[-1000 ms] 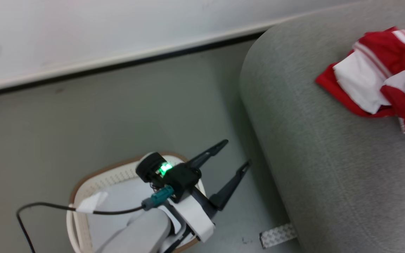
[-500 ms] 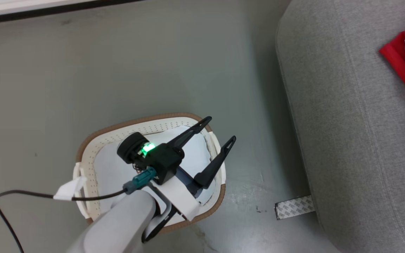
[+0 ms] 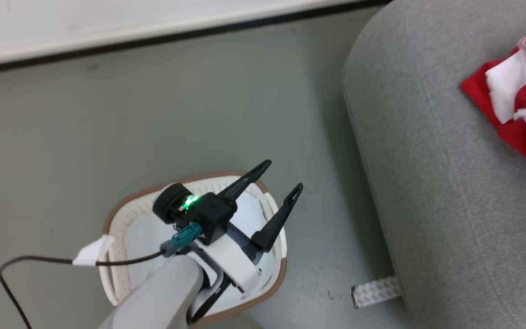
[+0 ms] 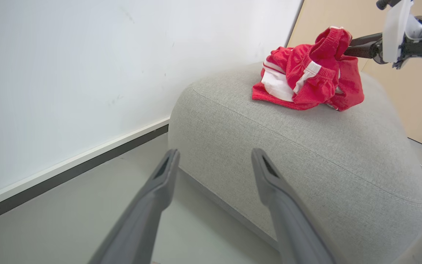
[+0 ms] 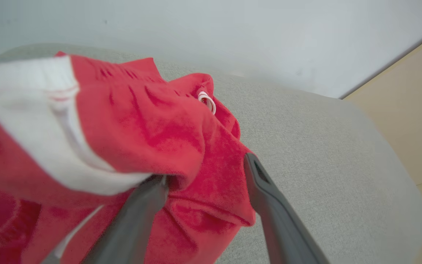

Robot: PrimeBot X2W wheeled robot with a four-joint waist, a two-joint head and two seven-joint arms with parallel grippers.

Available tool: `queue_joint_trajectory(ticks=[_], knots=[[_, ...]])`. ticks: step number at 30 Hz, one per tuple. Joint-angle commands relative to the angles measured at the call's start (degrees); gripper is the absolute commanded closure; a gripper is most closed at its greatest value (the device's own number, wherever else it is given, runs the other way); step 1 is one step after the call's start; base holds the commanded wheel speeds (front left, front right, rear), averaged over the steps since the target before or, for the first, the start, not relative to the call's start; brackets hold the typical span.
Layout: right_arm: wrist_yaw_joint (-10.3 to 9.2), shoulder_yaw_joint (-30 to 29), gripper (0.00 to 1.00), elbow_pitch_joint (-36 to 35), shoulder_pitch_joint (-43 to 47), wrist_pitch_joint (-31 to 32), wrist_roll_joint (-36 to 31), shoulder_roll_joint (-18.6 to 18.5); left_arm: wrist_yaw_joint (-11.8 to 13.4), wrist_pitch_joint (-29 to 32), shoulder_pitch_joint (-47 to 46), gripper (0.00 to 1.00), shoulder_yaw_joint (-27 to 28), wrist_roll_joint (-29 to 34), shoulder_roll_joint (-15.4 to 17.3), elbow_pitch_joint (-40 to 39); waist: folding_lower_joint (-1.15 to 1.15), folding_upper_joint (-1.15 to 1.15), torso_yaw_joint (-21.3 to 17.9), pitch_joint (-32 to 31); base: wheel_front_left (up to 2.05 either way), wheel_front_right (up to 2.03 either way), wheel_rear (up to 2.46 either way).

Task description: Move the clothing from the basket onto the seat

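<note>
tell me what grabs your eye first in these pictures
The bright red clothing heaped on the grey seat stands out first, with the right gripper at it, fingers spread. Next comes the left gripper, open over the cream basket on the floor.

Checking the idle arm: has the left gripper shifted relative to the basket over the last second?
Yes. The left gripper drew back from the basket's seat-side rim toward its middle, away from the seat.
</note>
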Motion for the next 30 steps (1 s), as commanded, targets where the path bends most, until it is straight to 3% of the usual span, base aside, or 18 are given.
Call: queue_joint_trajectory(ticks=[1,10,19,25,30], knots=[[-0.15,0.6,0.00,0.2,0.6,0.1,0.4,-0.6,0.3,0.0,1.0,0.00,0.4,-0.4,0.0,0.2,-0.01,0.00,-0.3,-3.5,0.00,0.00,0.00],[-0.14,11.7,0.00,-4.7,5.4,0.1,7.8,-5.7,1.5,0.0,6.6,0.00,5.1,-2.1,-2.2,1.9,-0.01,0.00,1.0,-16.5,0.00,0.00,0.00],[-0.15,18.6,0.00,-14.8,10.3,-6.3,15.4,-10.2,4.1,0.0,11.3,0.00,13.2,-1.8,-2.0,1.0,-0.01,0.00,4.9,-25.4,0.00,0.00,0.00],[-0.14,17.8,0.00,-20.8,13.7,-11.0,17.4,-8.2,5.5,0.0,13.7,0.00,18.8,-1.4,-1.6,0.6,-0.01,0.00,7.8,-27.0,0.00,0.00,0.00],[-0.14,12.0,0.00,-25.9,19.8,-13.6,15.2,-3.4,5.6,0.0,16.5,0.00,23.2,-1.2,-1.4,1.2,-0.01,0.00,9.6,-27.7,0.00,0.00,0.00]])
